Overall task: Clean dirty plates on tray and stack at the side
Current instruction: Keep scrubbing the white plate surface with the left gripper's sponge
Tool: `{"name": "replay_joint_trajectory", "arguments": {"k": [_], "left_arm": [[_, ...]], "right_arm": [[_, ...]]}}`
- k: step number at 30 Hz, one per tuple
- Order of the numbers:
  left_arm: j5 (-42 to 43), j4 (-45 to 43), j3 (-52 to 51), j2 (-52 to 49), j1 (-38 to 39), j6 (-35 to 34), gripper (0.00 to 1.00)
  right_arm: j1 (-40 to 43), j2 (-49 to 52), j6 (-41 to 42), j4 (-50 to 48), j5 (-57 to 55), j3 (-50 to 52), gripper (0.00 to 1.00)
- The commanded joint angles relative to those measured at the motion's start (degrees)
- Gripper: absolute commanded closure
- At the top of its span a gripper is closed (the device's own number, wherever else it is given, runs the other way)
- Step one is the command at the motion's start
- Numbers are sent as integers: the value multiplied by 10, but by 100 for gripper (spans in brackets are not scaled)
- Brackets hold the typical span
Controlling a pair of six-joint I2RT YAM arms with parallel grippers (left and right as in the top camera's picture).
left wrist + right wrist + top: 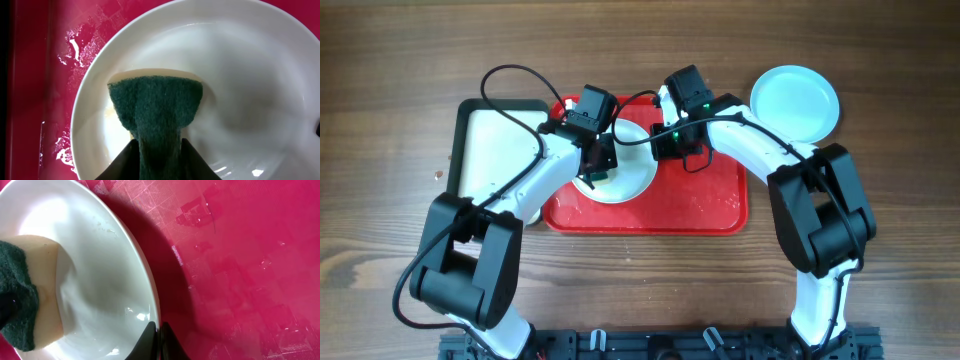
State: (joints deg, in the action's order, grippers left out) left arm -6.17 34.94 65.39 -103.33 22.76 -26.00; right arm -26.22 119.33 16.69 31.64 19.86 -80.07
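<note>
A white plate point(632, 180) lies on the left half of the wet red tray point(705, 200). My left gripper point(597, 172) is over it, shut on a green-and-yellow sponge point(157, 107) whose yellow face presses flat on the plate's inside point(250, 75). My right gripper point(158, 330) pinches the plate's right rim, one finger inside the plate point(100, 270) and one over the tray point(240, 255). The sponge point(20, 300) also shows at the left of the right wrist view. A second plate point(795, 100), pale blue, rests on the table beyond the tray's far right corner.
A black-rimmed tray with a cream inside point(495, 150) stands just left of the red tray, under the left arm. Water drops and film spread over the red tray's floor point(30, 75). Bare wooden table surrounds both trays.
</note>
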Motion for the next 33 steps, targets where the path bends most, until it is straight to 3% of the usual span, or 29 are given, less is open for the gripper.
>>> {"name": "replay_joint_trajectory", "arguments": {"k": [1, 9, 16, 21, 25, 33], "left_arm": [[-3, 2, -7, -9, 0, 0, 77], [-3, 9, -7, -10, 0, 0, 86], [-3, 9, -7, -15, 0, 0, 87], [-3, 9, -7, -28, 0, 1, 96], [-66, 31, -7, -24, -1, 1, 96], [9, 16, -7, -53, 10, -2, 96]], "right_arm": [[-5, 19, 5, -1, -5, -1, 96], [-5, 19, 5, -1, -5, -1, 96], [-5, 19, 5, -1, -5, -1, 96], [-5, 19, 5, -1, -3, -1, 96], [-5, 19, 5, -1, -3, -1, 96], [-5, 19, 5, -3, 12, -1, 96]]}}
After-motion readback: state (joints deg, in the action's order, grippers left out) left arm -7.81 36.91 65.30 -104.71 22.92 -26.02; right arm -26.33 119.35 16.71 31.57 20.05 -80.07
